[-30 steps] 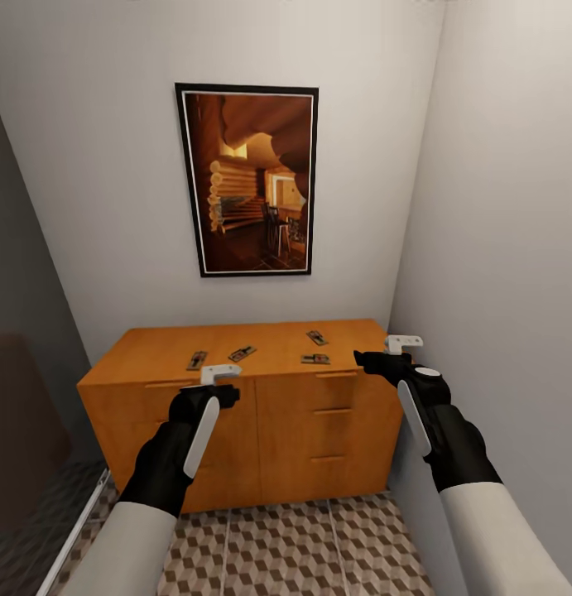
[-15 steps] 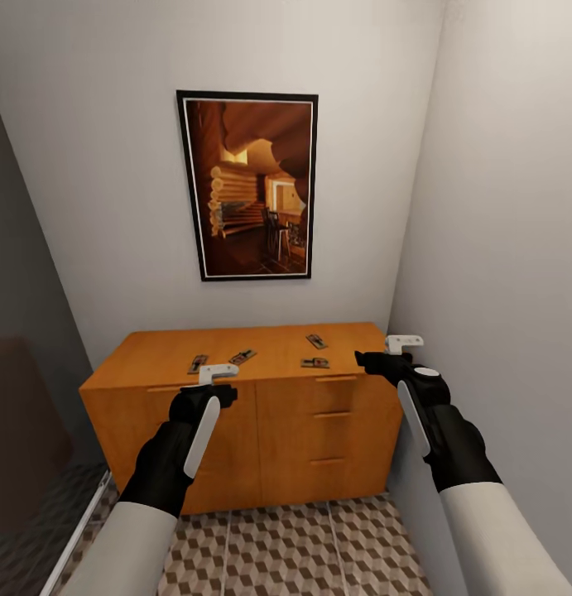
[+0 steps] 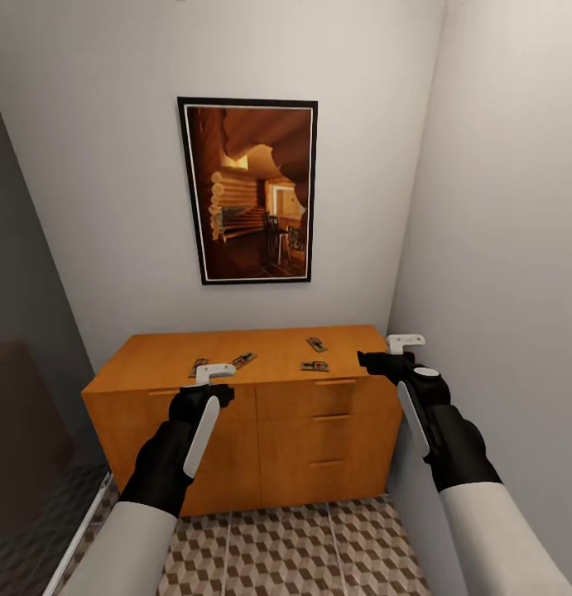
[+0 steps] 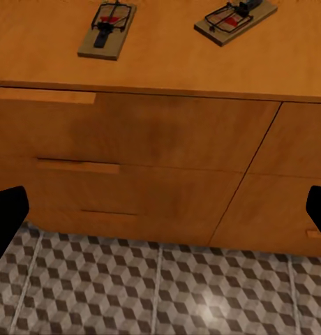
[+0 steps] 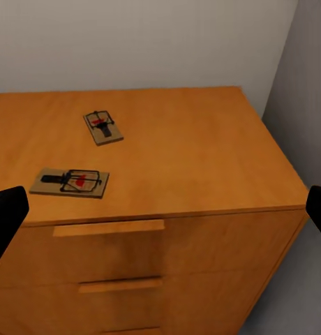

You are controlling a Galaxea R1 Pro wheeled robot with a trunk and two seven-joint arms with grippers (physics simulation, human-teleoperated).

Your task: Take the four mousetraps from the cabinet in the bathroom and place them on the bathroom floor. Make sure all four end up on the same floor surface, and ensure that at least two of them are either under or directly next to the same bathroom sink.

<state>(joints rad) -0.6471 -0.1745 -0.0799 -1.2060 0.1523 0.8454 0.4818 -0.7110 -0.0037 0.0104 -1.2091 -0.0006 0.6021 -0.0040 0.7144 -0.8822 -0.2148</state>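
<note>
Here the cabinet (image 3: 261,414) stands against the back wall, under a framed picture (image 3: 251,190), with four mousetraps lying flat on its top. Two traps sit toward the left half of the top near the front edge: one (image 3: 198,367) just behind the left gripper (image 3: 214,372), the other (image 3: 243,359) beside it and turned at an angle. The other two lie on the right half: one (image 3: 314,366) close to the front edge, one (image 3: 316,343) farther back toward the wall. From the left wrist, the left pair (image 4: 107,30) (image 4: 235,18) lies on the top above the drawer fronts, apart from each other, with the cube-patterned floor (image 4: 153,293) below. From the right wrist, the right pair shows with the nearer trap (image 5: 70,183) just behind the front edge and the farther one (image 5: 102,128) toward the middle of the top. Both grippers hover in front of the cabinet, touching nothing; the right gripper (image 3: 401,341) is off the cabinet's right front corner. In each wrist view the dark fingertips (image 4: 7,216) (image 5: 7,216) sit at opposite sides, so both grippers are spread wide and hold nothing.
</note>
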